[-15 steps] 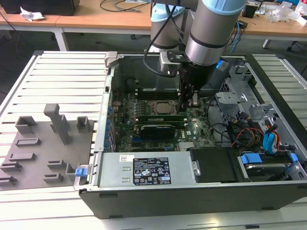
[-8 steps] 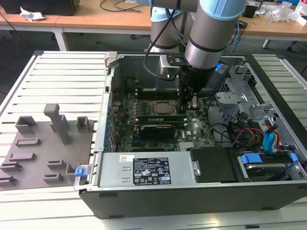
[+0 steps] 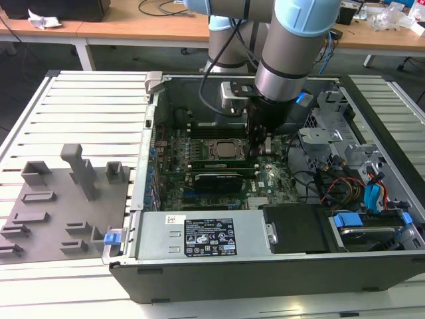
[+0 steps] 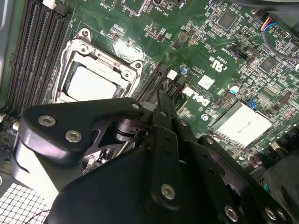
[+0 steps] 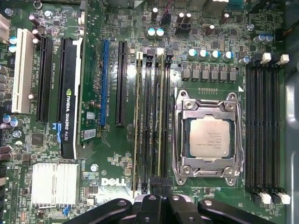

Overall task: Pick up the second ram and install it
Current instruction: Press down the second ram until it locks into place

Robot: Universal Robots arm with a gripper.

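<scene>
Task looks late-stage. In the first wrist view two thin pale sticks stand edge-on in the black memory slots (image 5: 150, 121) just beside the processor socket (image 5: 209, 135). The one nearer the socket, in line with the fingers, I take to be the second ram (image 5: 162, 116). The other stick (image 5: 138, 121) sits a couple of slots further from the socket. Both look upright and run the full slot length, so the second ram seems to be in its slot already. Whether it is fully pushed home and the end latches have clicked is too small to tell, so final seating may be what is left. The further bank of slots (image 5: 264, 126) on the socket's other side has no sticks in it. Pose: in the exterior view the arm reaches straight down into the open computer case (image 3: 372, 266), which lies on the slatted counter (image 3: 80, 106). The end effector (image 3: 262, 143) hangs vertical and low over the motherboard (image 3: 279, 179) beside the socket. In both wrist views the end effector (image 5: 162, 198) has its fingers (image 4: 163, 116) drawn close together into a narrow tip right at one end of the second ram's slot. I cannot tell if they pinch the stick's edge or only press near it. The wide black card (image 5: 70, 93) is well apart from the fingers.
</scene>
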